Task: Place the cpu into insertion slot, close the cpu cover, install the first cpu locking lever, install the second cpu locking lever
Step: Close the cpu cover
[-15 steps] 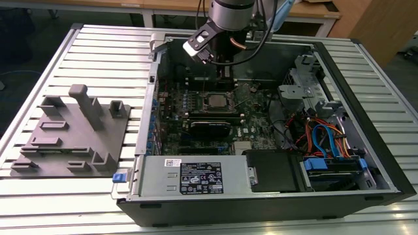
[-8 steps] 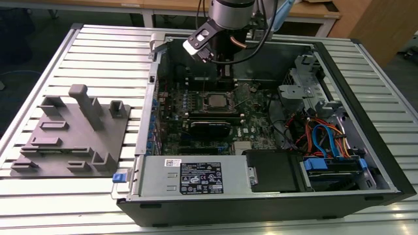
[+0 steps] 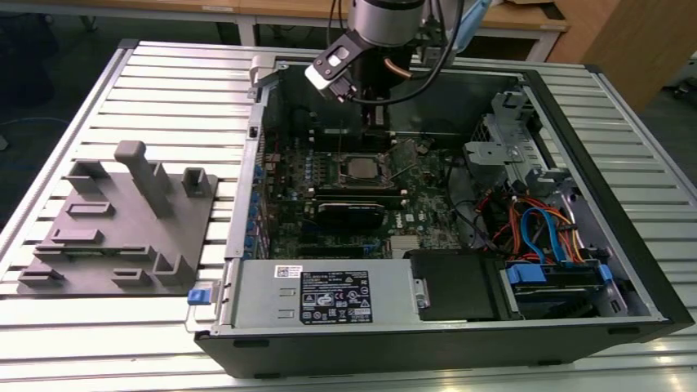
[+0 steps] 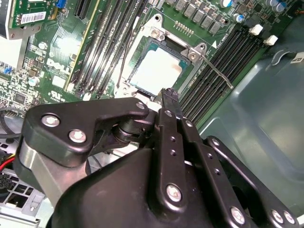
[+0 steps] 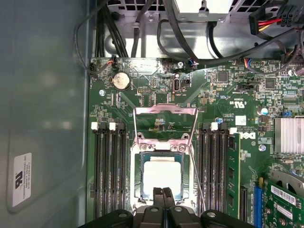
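The cpu (image 5: 161, 176) lies in the insertion slot (image 5: 137, 185), with the cpu cover (image 5: 166, 110) open. The gripper (image 5: 163, 191), closed and empty, hangs just above it. An off-centre push may tilt the chip.

Inside the open computer case (image 3: 436, 347), the claw (image 5: 162, 192), tips pressed together, hangs just over the cpu (image 5: 161, 175), with clear air above. The cpu cover (image 5: 165, 110) stands open at the socket's edge nearest the cables (image 5: 142, 33). A thin locking lever (image 4: 216, 70) and rows of memory slots (image 5: 110, 166) flank the socket. The case wall (image 5: 42, 118) rises along the motherboard's edge.
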Tool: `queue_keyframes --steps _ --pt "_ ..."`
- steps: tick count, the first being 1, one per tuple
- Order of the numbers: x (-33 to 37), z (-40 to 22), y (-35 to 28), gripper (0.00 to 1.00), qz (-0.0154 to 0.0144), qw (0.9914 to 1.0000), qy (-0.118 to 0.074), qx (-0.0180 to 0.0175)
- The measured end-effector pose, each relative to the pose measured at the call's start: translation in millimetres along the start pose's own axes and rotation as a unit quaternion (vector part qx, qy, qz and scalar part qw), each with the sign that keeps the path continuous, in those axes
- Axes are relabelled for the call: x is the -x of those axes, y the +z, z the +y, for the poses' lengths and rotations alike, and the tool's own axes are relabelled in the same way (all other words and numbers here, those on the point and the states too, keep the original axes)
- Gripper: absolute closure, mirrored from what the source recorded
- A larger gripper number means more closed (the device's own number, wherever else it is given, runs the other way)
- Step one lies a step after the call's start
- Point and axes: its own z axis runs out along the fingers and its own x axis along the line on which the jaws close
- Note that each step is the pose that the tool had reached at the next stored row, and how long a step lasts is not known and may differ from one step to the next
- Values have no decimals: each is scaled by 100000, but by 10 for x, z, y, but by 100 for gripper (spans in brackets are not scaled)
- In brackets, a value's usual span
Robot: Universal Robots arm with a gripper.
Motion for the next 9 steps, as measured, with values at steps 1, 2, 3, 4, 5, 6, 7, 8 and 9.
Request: queue_keyframes --steps 1,2,3,4,5,6,7,8,9 --pt "0 0 -4 90 3 100000 -1 1" --pt "0 0 -10 90 2 100000 3 1" --pt "0 0 -13 90 7 100000 -1 4" --pt "-1 0 -12 90 19 100000 -1 11" --pt "0 0 -18 90 3 100000 0 2" --pt "-1 0 -23 90 3 100000 1 1" --pt "0 0 -23 90 0 100000 1 0" --pt "0 0 -23 90 1 100000 1 1" --pt "0 0 -23 90 3 100000 0 0"
